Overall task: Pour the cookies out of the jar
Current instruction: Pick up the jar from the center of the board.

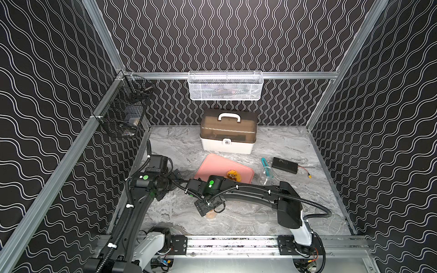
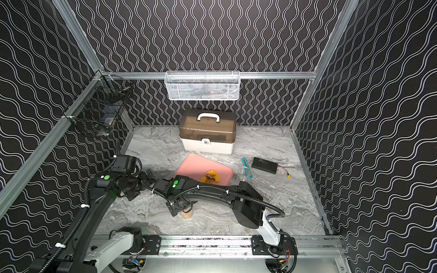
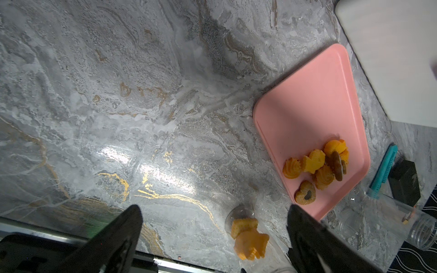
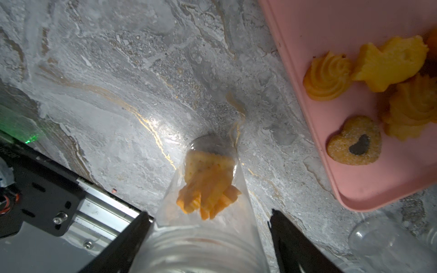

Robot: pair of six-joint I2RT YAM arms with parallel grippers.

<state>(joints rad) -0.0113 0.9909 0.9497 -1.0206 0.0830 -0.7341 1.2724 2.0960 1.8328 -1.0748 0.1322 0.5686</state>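
**Desk:** What does the right gripper [image 4: 210, 212] have hold of?

**Photographer:** Nothing certain. Its fingers stand well spread on either side of the threaded neck of the clear jar [image 4: 208, 250]; one finger looks to touch the plastic, and a strip of marble shows beside the other. I cannot tell whether it has a grip.

**Desk:** And the left gripper [image 3: 215, 208]?

**Photographer:** Spread as wide as it goes and empty; it hangs over the table [image 3: 118, 94] near that same jar.

**Desk:** Where are the cookies [image 4: 208, 186]?

**Photographer:** In two lots. A handful sits at the bottom of the jar, which stands on the marble near a corner of the pink tray [image 3: 307, 94]; a pile [image 3: 316, 165] lies on the tray itself, with swirls, a flower and a heart with a dark centre among them.

**Desk:** How is the pour done well from here?

**Photographer:** As I judge it: close squarely on the neck until the jar cannot slip, then lift it clear. Bring the mouth over a bare part of the tray before tipping; tip slowly, holding the rim low so nothing bounces off. The square biscuit may wedge, so a light shake may be needed. The path should also stay clear of the second clear jar [image 3: 402, 224], which stands upright beside the tray, and of the left arm close by.
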